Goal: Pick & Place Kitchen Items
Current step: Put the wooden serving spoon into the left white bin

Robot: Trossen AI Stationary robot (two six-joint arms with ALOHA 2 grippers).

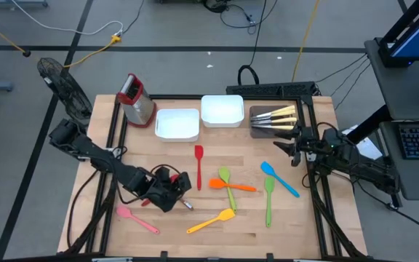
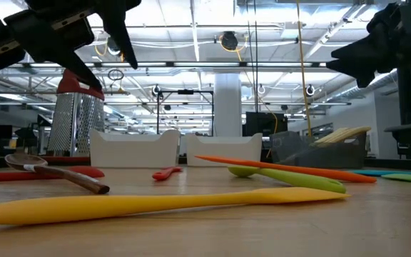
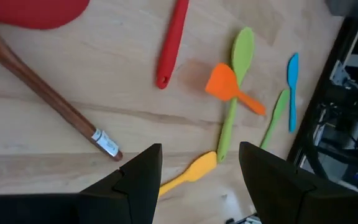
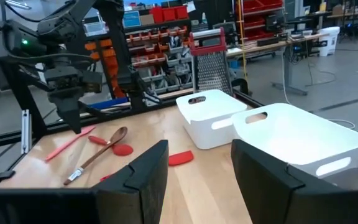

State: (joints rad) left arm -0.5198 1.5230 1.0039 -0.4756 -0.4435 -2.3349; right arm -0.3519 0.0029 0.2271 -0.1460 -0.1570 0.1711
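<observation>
left gripper (image 1: 182,191) is seen hovering with its fingers spread over the near-left part of the wooden table (image 1: 289,225), nothing being pinched between them. just beside it, a brown spoon (image 3: 39,87) is laid on the boards, its labelled handle end pointed toward the fingers, with a short red spoon (image 4: 121,149) next to its bowl. right gripper (image 1: 291,151) is held above the table's right edge, close to the dark tray (image 1: 262,124), fingers likewise parted and empty.

the remaining utensils are scattered across the middle of the table. a red spatula (image 1: 198,164) is placed just in front of the two white trays (image 1: 177,124). an orange spatula (image 1: 233,185) is crossed over a green spoon (image 1: 227,185) at the centre. a yellow spatula (image 1: 211,221) is laid near the front edge, and a pink spatula (image 1: 137,220) is set well apart at the front left. a blue spatula (image 1: 279,179) and a second green spoon (image 1: 268,200) are found toward the right. pale-handled knives (image 1: 276,118) are already gathered in the dark tray. a red-topped grater (image 1: 137,100) is stood upright at the back left, beside the nearer white tray.
</observation>
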